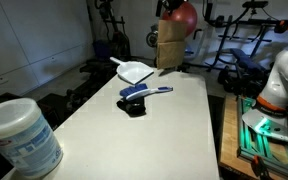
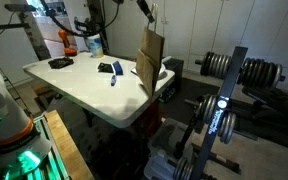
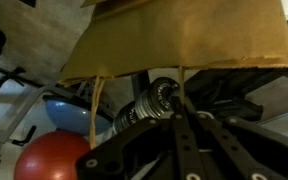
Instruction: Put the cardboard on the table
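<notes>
The cardboard is flat and brown and hangs upright over the far end of the white table (image 1: 174,130). Its lower edge is at or just above the tabletop, next to the white dustpan (image 1: 134,71). My gripper (image 1: 169,14) is shut on its string handles. In an exterior view the cardboard (image 2: 150,60) hangs over the table's (image 2: 84,95) right corner, below the gripper (image 2: 146,14). In the wrist view the dark fingers (image 3: 179,78) pinch the cardboard's (image 3: 174,40) string handles.
A blue brush (image 1: 146,92) lies on a black object mid-table. A white tub (image 1: 22,135) stands at the near corner. A red ball (image 1: 184,15) and gym gear are behind the table. A weight rack (image 2: 224,100) stands beside it.
</notes>
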Robot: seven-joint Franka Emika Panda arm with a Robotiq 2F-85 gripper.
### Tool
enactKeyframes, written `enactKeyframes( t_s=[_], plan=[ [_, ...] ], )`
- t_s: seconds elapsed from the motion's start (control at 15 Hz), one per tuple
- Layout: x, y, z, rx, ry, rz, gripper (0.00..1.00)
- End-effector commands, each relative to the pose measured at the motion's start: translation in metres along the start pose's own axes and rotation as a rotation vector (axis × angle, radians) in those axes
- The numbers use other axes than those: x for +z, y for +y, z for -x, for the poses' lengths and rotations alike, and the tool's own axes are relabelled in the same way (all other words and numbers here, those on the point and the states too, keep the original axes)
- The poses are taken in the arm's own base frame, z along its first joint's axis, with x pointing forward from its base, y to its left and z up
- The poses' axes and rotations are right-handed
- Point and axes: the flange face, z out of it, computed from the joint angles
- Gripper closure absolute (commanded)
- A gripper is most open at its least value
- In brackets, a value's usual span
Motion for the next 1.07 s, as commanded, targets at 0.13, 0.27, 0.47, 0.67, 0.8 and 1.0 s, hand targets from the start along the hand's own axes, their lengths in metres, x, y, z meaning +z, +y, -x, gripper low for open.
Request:
enactKeyframes(
  t_s=[0.13, 0.27, 0.47, 0.67, 0.8, 1.0],
  plan=[
    [-0.022, 0.016, 0.019, -0.239, -0.158, -0.098, 0.99],
    [-0.016, 0.017, 0.027, -0.315, -0.235, -0.099, 0.99],
    [0.005, 0.016, 0.042, -0.416, -0.359, -0.054, 0.99],
    [0.033, 0.011, 0.054, -0.477, -0.432, 0.035, 0.99],
    [0.051, 0.003, 0.059, -0.481, -0.45, 0.067, 0.99],
    [0.072, -0.014, 0.062, -0.461, -0.453, 0.047, 0.99]
  ],
)
